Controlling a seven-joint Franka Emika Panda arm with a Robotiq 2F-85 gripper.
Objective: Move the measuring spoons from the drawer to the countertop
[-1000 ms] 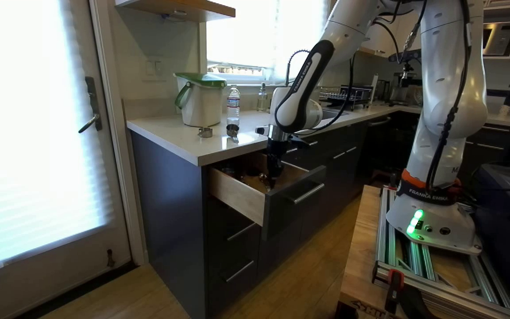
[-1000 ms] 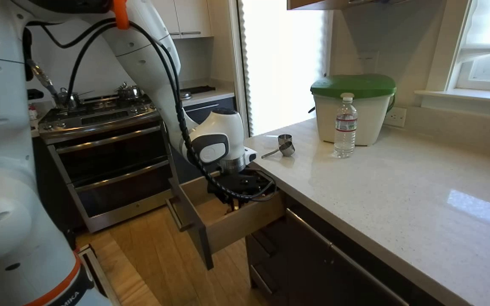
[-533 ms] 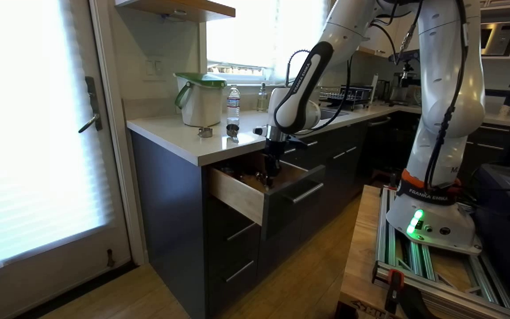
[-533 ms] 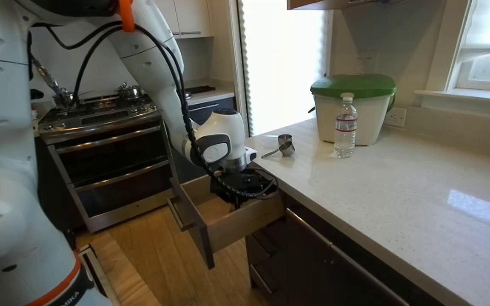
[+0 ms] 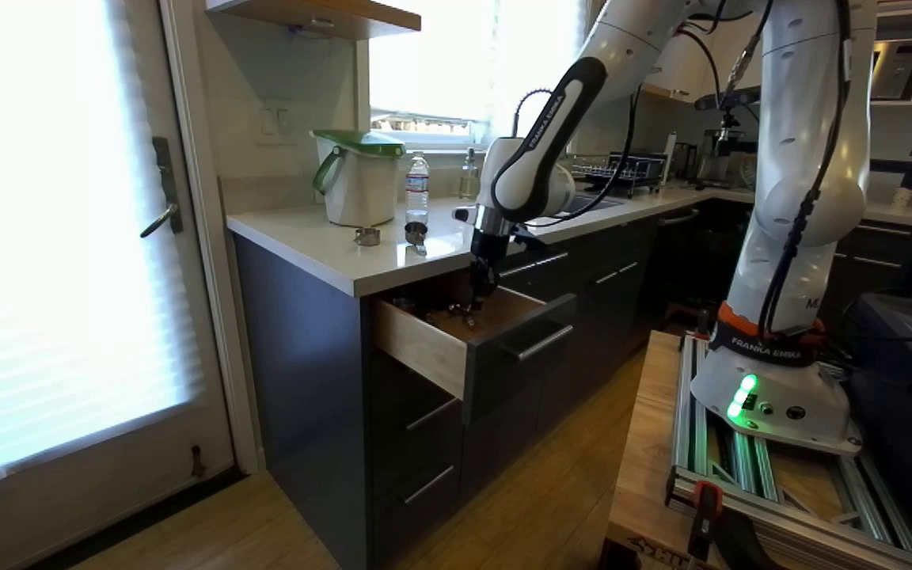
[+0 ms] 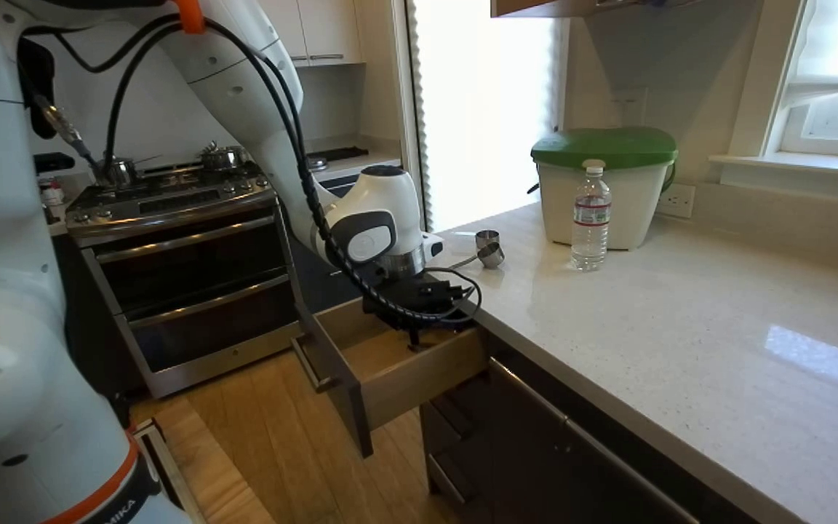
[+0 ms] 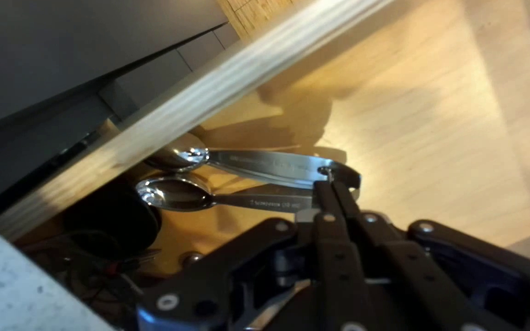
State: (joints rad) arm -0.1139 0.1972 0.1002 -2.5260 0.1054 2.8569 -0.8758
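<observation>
White slab countertop [image 6: 652,320]; below, open charcoal-fronted wooden drawer [image 5: 422,342]; inside, silvery metal measuring spoons [image 7: 269,166], pinched by black two-fingered gripper [image 7: 332,185].

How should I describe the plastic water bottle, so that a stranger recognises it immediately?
On the white countertop, look for the bin with a green lid. In an exterior view, the water bottle stands upright just right of that bin. Its red-striped label sets it apart from the clear bottle further right, which shows no red.
</observation>
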